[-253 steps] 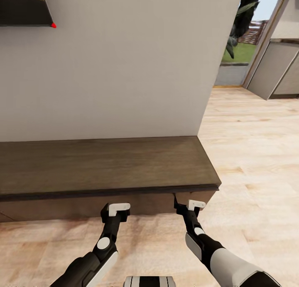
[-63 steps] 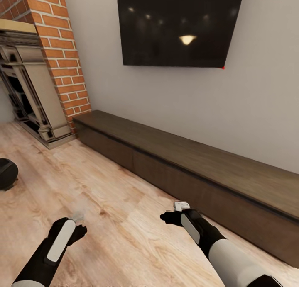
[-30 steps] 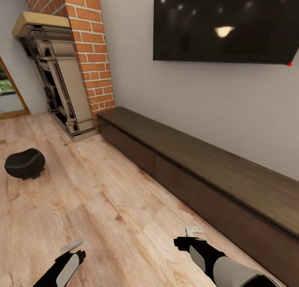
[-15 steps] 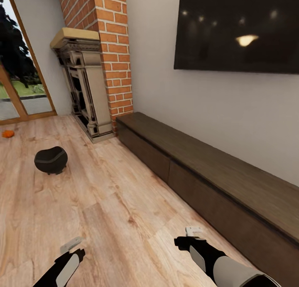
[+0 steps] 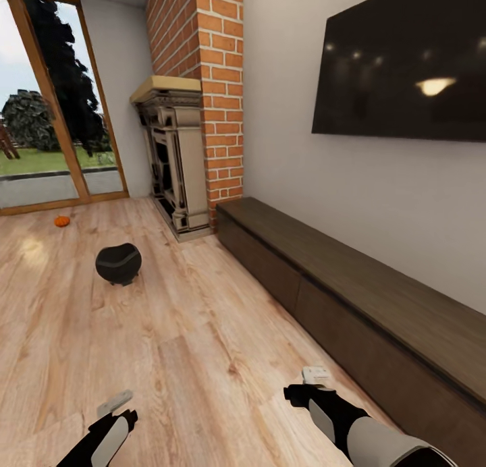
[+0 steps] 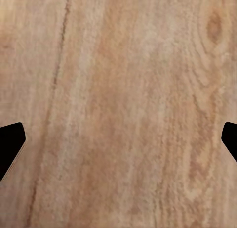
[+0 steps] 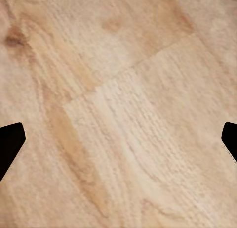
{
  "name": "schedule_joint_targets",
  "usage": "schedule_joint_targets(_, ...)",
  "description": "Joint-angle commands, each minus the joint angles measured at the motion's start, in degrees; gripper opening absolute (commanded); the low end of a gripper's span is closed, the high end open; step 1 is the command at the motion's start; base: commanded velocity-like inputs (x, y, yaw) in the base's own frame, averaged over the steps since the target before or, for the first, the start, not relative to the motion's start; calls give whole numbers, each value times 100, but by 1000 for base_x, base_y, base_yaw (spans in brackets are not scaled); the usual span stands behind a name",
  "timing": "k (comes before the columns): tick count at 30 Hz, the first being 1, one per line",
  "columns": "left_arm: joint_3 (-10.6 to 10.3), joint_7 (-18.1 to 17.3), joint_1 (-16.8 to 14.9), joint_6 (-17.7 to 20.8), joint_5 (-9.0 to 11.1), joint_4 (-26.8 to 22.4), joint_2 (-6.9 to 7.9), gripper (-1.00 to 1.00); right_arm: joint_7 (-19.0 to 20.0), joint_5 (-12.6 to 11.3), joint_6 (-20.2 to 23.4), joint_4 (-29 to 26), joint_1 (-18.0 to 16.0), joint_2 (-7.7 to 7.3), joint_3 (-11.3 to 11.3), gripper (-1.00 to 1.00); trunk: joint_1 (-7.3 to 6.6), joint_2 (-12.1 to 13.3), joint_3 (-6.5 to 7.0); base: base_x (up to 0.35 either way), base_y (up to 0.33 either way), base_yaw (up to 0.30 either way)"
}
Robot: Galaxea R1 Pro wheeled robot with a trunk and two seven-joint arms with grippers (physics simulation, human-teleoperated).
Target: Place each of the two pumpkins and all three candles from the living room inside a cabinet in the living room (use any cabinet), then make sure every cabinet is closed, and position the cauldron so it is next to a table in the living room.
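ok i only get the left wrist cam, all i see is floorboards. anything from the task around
Observer: Head view shows the cauldron standing on the floor, ahead to the left.
Operator: any pumpkins
Observer: One pumpkin lies on the floor farther back, near the glass door.
Operator: cabinet shut?
Observer: The cabinet along the right wall shows its visible drawer fronts flush.
Operator: right hand holding anything
Observer: No, the right gripper is open over bare floor.

Bright, even daylight; soft render.
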Motion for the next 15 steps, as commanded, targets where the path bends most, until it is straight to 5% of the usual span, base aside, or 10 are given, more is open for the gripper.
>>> schedule_joint_targets(1,-41,44,-1,23,29,-9,7,100,-32,-46,-56,-15,1,-1,51,100,-3,0,22,0,0,246)
schedule_joint_targets(7,-54,43,-1,23,28,-9,7,100,21,245,-515,-15,7,4,188,100,-78,125,151,0,0,80)
schedule_joint_targets(15,-61,40,-1,23,21,-11,7,100,-1,250,-533,-62,2,8,198,100,-253,446,295,0,0,3)
